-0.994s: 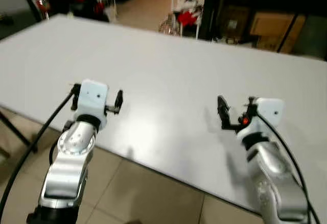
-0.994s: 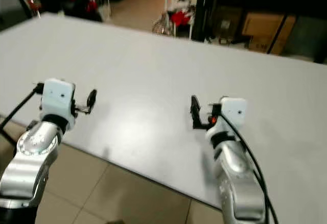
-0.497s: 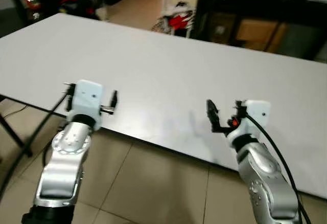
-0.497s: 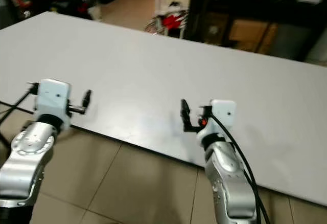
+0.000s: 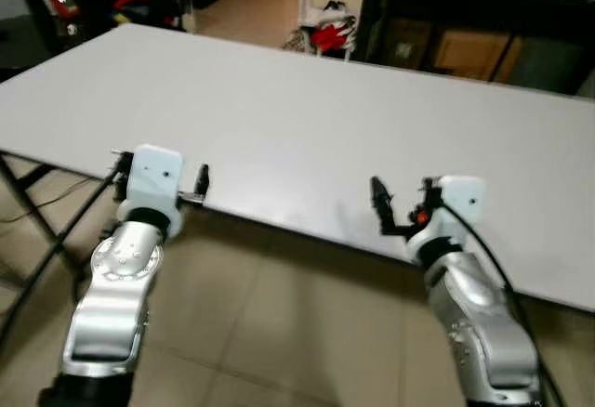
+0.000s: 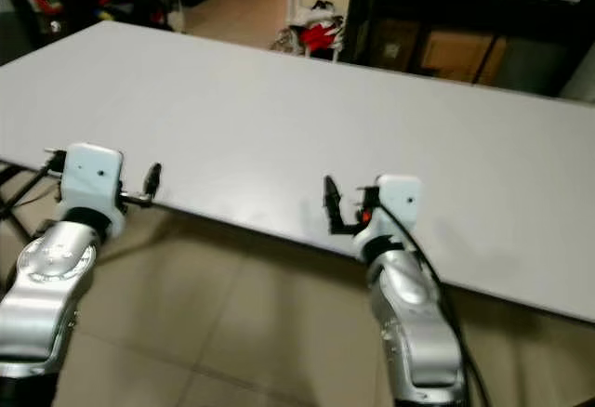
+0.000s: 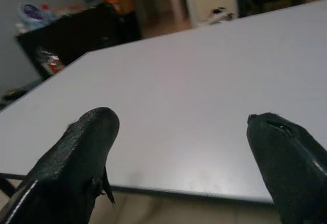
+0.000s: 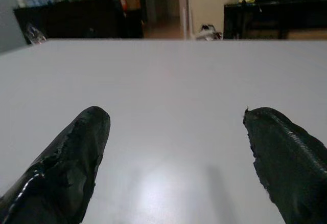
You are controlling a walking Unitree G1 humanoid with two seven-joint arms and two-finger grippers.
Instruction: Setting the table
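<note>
Left gripper (image 7: 184, 152): fingers (image 7: 76, 162) spread wide apart, nothing between them. It sits at the near edge of the table (image 5: 307, 100), tips well above the rim, pointing across the top. In the left eye view the left gripper (image 5: 158, 189) is at the table's near-left part, silver arm running down toward the floor (image 5: 279, 333) with a black cable beside it.

Right gripper (image 8: 179, 152): fingers (image 8: 66, 157) also wide apart, holding nothing. It hangs well above the tabletop, inside the near edge, aimed at the far side. In the head view the right gripper (image 5: 402, 207) is right of centre, one black finger (image 5: 379, 201) standing up, small red light on the wrist body.

Both grippers are well apart from each other, roughly at the same depth along the near edge.

Table: large, white, plain matte top with a soft glare patch in front of the right gripper. No tableware can be made out on the part in view. A dark table leg (image 5: 37, 230) shows at near left.

Floor: beige tiles under the near edge.

Past the far edge: dark cabinet (image 5: 446, 7), cardboard box (image 5: 465, 54), a red-and-white heap (image 5: 330, 33) on the floor, dark clutter at far left. Details there are too blurred to tell.
</note>
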